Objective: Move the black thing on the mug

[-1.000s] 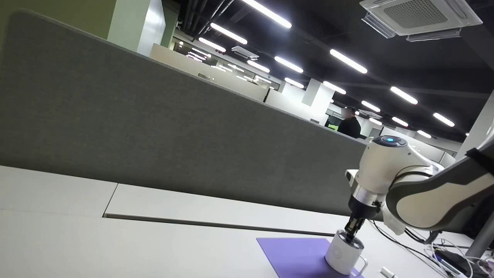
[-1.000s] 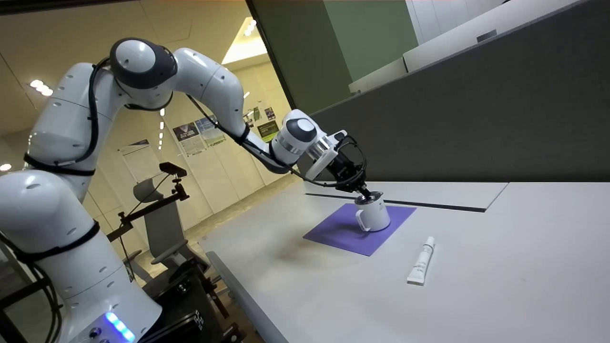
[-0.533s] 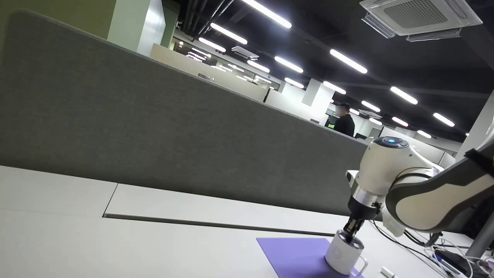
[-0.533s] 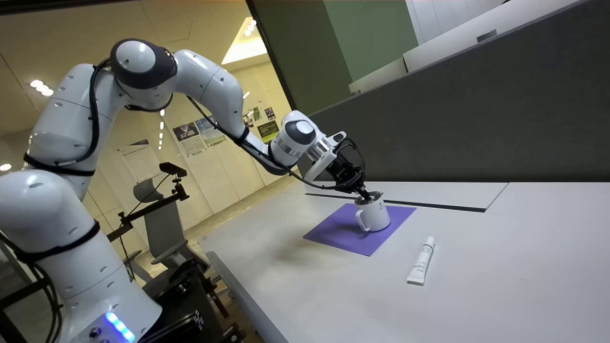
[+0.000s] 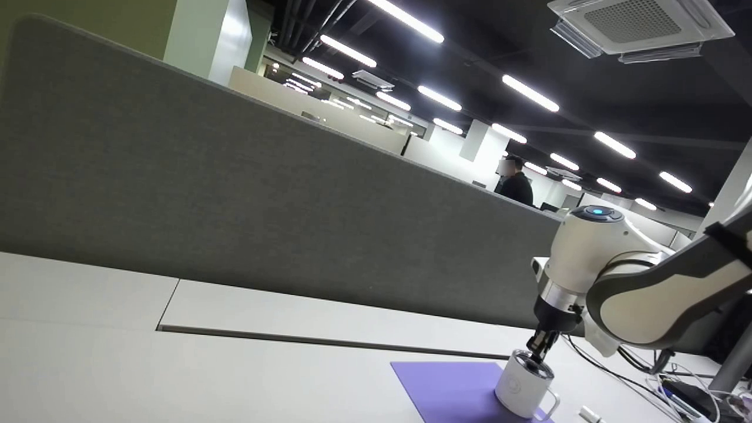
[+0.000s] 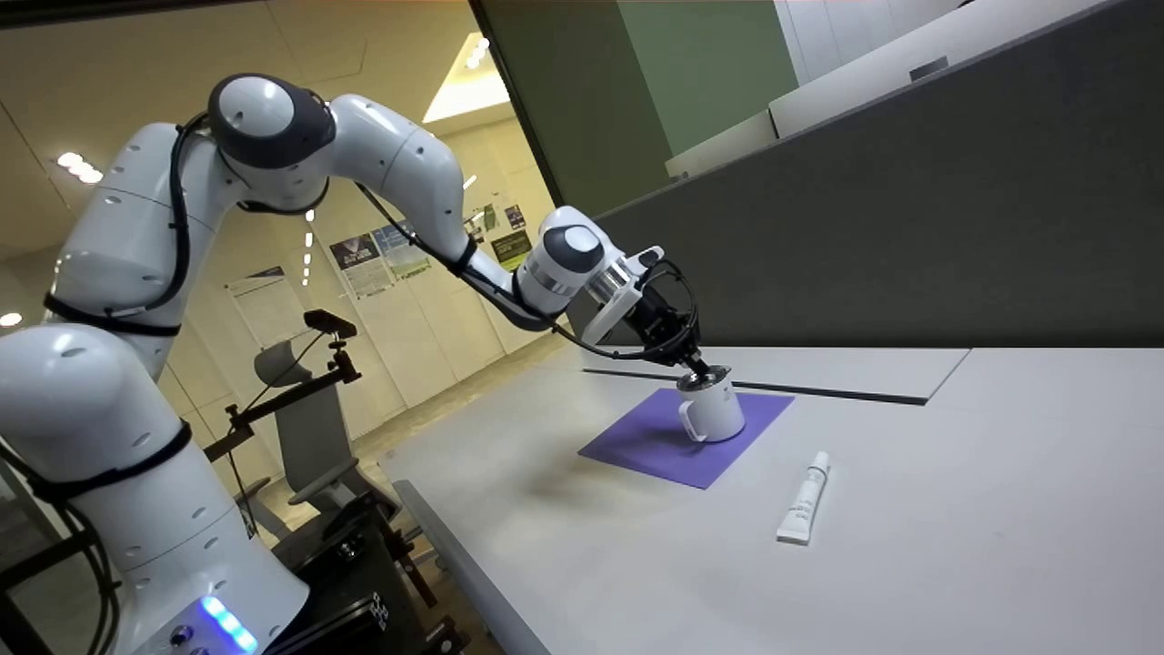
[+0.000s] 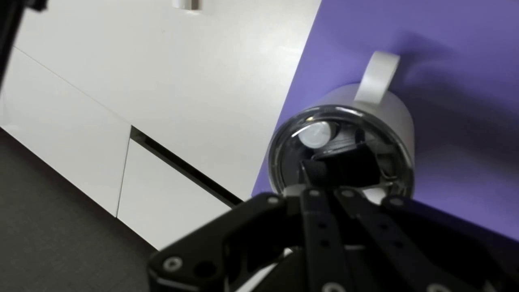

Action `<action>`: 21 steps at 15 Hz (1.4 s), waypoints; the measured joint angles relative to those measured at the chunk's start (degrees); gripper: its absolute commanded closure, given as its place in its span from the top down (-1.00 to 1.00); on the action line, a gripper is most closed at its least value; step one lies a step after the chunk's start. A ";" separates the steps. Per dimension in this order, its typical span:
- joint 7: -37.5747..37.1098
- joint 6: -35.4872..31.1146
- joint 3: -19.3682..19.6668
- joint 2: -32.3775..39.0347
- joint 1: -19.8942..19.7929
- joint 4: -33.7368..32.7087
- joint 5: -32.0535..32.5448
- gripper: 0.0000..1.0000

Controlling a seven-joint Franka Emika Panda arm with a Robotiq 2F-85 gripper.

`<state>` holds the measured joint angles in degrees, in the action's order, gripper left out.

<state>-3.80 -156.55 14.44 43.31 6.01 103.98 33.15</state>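
The white mug [image 5: 517,388] stands upright on the purple mat [image 5: 446,385], its handle at the side; it shows too in an exterior view [image 6: 716,417] and the wrist view [image 7: 395,113]. A clear, shiny lid covers its mouth. My gripper [image 5: 536,358] points down at an angle, its tips at the lid; it also shows in an exterior view [image 6: 699,373]. In the wrist view the dark fingertips [image 7: 340,168] are close together over the lid. The black thing cannot be told apart from the dark fingertips and reflections there; it seems hidden.
A white tube [image 6: 805,500] lies on the white table beside the mat. A grey partition [image 6: 909,227] stands behind the table. Cables [image 5: 623,376] lie near the arm. A dark slot [image 7: 182,166] runs along the table.
My gripper's tips have shifted slightly across the lid, to the right in an exterior view. The mug, mat and tube have not moved. A person in the background has moved left.
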 measured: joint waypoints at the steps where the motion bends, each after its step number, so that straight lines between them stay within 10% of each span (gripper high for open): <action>1: 0.00 0.06 0.44 0.00 0.27 0.00 0.00 -1.00; 21: -1.74 -4.57 4.99 2.18 5.25 0.30 -0.30 -1.00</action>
<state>-5.54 -161.12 19.42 45.49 11.26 104.27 32.86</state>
